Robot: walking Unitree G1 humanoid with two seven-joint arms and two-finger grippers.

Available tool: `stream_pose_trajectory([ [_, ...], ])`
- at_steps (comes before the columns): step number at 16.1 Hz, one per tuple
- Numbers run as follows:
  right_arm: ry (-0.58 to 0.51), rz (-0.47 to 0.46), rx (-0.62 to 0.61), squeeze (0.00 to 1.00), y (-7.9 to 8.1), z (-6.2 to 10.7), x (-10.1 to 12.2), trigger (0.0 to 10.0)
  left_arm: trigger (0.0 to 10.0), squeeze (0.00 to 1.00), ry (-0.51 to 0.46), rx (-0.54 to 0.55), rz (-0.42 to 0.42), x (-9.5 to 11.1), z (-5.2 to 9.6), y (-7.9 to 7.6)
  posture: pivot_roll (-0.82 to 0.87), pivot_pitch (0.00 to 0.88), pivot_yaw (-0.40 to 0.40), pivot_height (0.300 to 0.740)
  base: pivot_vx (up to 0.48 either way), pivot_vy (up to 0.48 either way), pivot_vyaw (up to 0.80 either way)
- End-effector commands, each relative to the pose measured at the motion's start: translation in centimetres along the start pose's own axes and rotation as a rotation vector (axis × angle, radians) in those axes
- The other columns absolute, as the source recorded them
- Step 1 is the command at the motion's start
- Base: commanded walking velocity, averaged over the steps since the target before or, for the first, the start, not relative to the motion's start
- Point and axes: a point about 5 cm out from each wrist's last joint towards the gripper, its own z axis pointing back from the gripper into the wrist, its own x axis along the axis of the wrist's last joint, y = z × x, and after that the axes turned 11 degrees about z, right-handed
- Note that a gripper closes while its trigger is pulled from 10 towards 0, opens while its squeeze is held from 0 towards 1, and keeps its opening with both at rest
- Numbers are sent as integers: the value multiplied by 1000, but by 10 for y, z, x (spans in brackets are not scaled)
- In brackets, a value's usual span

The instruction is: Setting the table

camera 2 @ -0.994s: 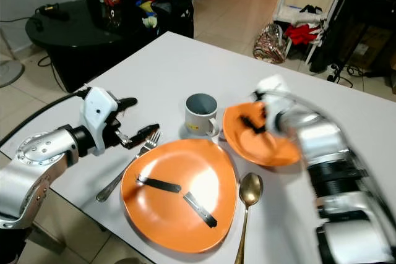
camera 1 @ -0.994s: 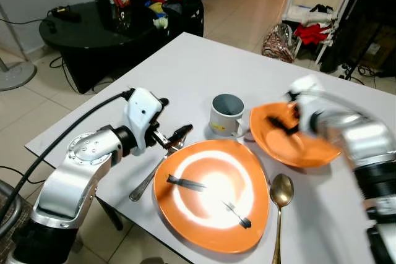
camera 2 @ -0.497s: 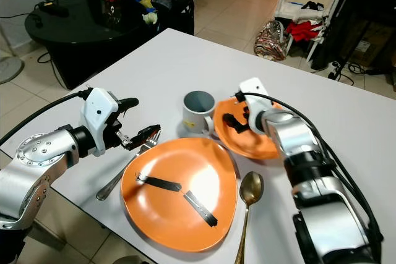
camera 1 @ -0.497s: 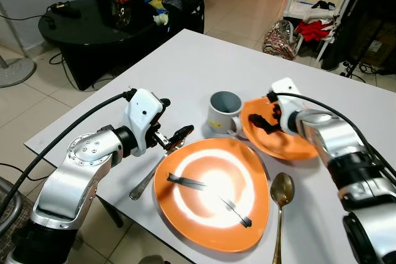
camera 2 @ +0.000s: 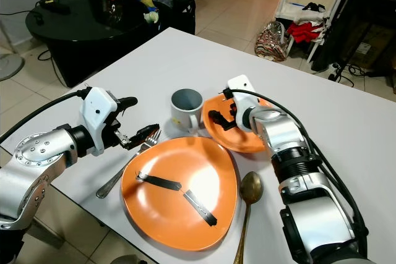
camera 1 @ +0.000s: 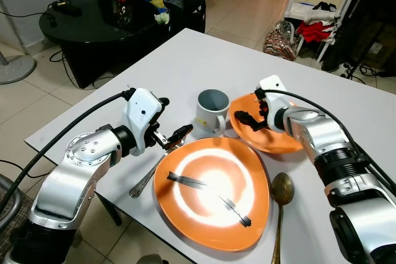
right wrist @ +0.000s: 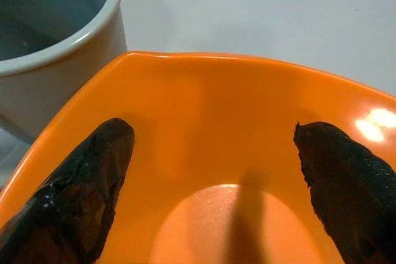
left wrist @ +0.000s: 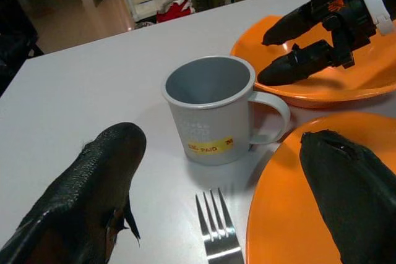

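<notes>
mug [camera 1: 210,110] between fork [camera 1: 151,172] and bowl [camera 1: 272,137], behind plate [camera 1: 212,193].

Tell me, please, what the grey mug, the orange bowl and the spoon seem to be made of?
Grey mug: probably enamelled or painted metal, judging by its thin rolled rim and matte surface; ceramic is possible.
Orange bowl: likely plastic or melamine, with uniform colour and a soft glossy highlight; glazed ceramic cannot be excluded.
Spoon: metal, polished, with a dark brassy reflective bowl.

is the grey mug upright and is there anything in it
Upright and empty. The mug stands on its base on the white table, mouth up; the left wrist view shows only bare grey wall inside.
</notes>
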Motion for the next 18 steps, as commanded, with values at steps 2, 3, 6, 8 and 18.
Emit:
stream_pose_trajectory([
  [2,-18,-22,17,0,-2,1,6,10000,10000,0,-8,5,-13,3,2,1,127,0,-33,740,0,0,0],
  [3,-25,-37,35,0,-1,3,7,10000,10000,0,-8,3,-13,3,1,2,121,0,-26,740,0,0,0],
  [6,-28,-29,21,0,-7,10,6,10000,10000,0,-4,-9,-19,4,-1,1,115,0,-16,740,0,0,0],
  [8,-29,-15,-10,0,-15,21,6,10000,10000,0,-6,-13,-18,4,-1,1,114,0,-17,740,0,0,0],
  [18,-457,-116,-320,0,18,120,19,10000,10000,0,-210,356,72,15,16,11,67,0,3,740,0,0,0],
])
